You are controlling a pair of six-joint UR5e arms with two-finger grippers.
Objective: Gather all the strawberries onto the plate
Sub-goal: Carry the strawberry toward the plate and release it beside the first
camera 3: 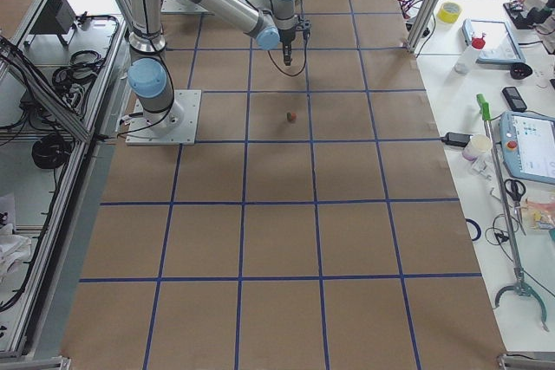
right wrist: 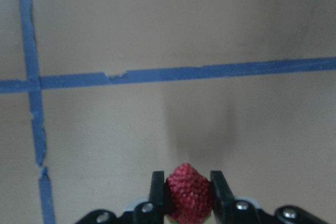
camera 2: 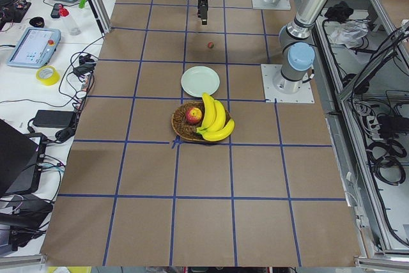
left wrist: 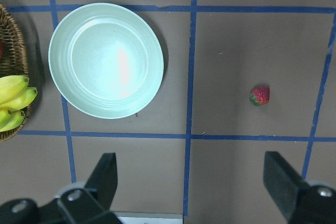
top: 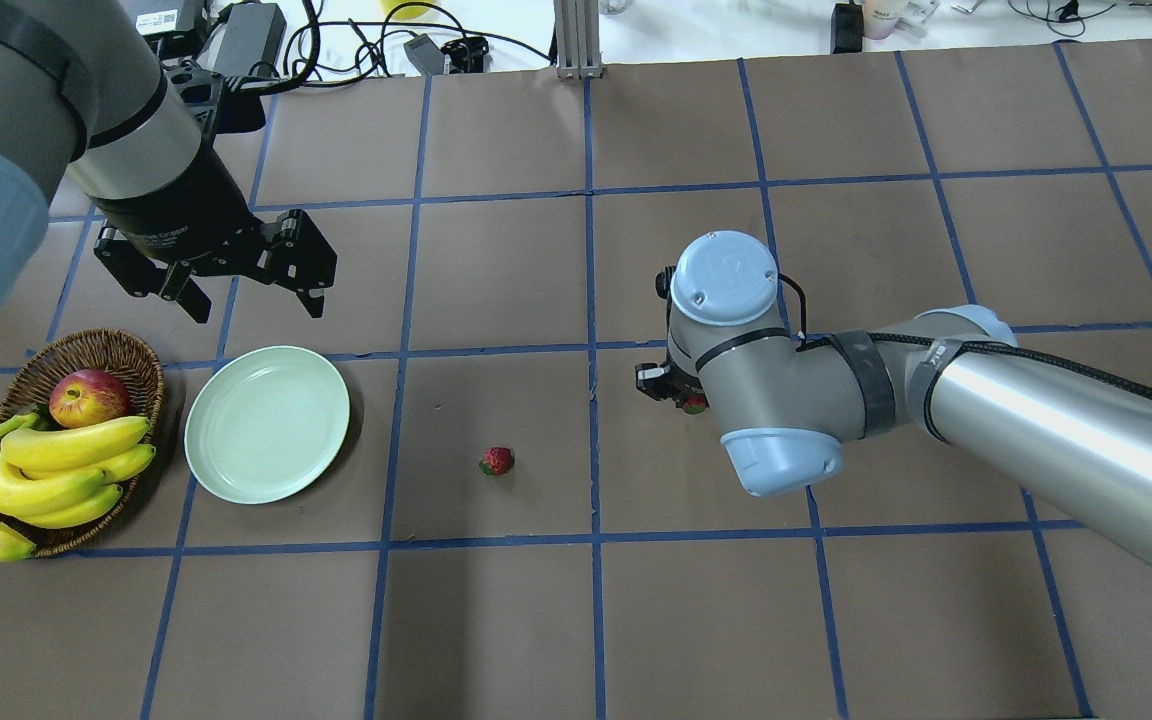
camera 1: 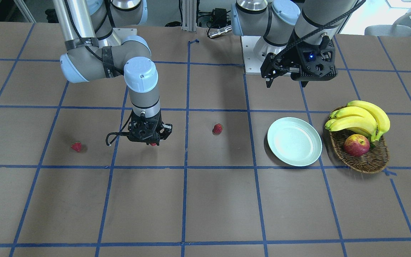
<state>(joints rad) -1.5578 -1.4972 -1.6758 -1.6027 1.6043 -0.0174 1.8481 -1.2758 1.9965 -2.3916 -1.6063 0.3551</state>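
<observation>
Between the fingers [right wrist: 218,188] of our right gripper [camera 1: 152,142] a strawberry [right wrist: 189,193] sits clamped over the desk [camera 1: 205,200]; the plate [camera 1: 294,141] lies well off toward our left side, nearer the left gripper [top: 256,300], whose fingers hang apart.

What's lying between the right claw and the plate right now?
One loose strawberry lies between the right claw, shut on a second strawberry, and the plate; the front-facing view shows it.
</observation>
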